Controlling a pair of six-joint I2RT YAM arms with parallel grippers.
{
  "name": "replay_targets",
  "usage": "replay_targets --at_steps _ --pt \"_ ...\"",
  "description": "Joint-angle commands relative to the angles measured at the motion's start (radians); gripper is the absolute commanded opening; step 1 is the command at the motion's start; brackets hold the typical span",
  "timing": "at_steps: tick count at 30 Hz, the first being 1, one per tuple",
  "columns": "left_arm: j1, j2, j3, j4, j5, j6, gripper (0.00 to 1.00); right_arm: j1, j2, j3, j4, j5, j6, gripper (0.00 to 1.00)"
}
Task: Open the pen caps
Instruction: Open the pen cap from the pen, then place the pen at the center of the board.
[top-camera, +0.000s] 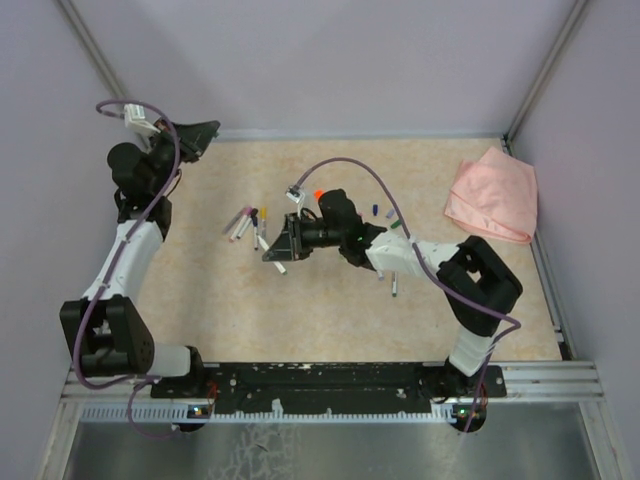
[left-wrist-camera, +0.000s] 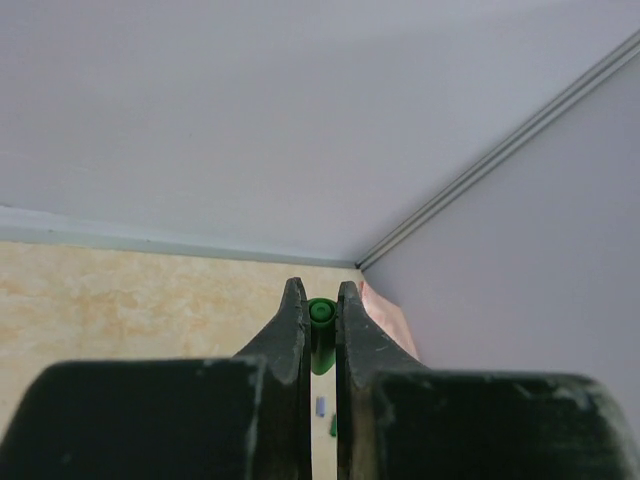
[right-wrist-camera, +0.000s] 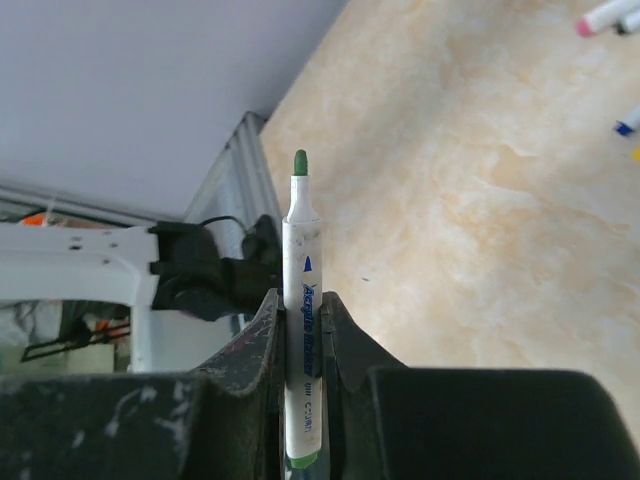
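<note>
Top external view: the beige desk (top-camera: 330, 320) carries a crumpled pink cloth (top-camera: 490, 195) at its far right. The left arm reaches up to the far left corner, and the right arm stretches across to the middle.

The right tool (right-wrist-camera: 300, 305) is clamped tight on a white marker (right-wrist-camera: 301, 280). The marker's long axis runs across the fingers, and its bare green tip points out to one side of the fingertips. A cluster of loose markers (top-camera: 245, 222) lies just left of that tool. A few loose caps (top-camera: 375, 210) lie to its right.

The left tool (left-wrist-camera: 320, 298), lifted above the desk, is closed on a green cap (left-wrist-camera: 320, 335). The cap lies crosswise between the fingers, with one end facing the wrist camera.
</note>
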Motion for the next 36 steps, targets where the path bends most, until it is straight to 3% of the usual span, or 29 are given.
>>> replay_targets --at_steps 1,6,14,26,36 --pt "0.003 -0.046 -0.047 -0.081 0.101 0.094 0.0 -0.005 -0.043 0.087 -0.238 0.206 -0.158 0.0" --pt "0.012 -0.118 -0.163 -0.209 0.202 0.144 0.0 -0.003 -0.023 0.16 -0.382 0.471 -0.21 0.05" --pt "0.016 -0.28 -0.298 -0.495 0.123 0.317 0.0 0.029 0.14 0.357 -0.543 0.877 -0.093 0.05" --pt "0.016 -0.317 -0.328 -0.617 0.038 0.398 0.0 0.032 0.398 0.675 -0.732 0.989 0.011 0.06" --pt "0.017 -0.327 -0.344 -0.631 0.035 0.409 0.0 0.029 0.524 0.778 -0.79 1.023 0.04 0.11"
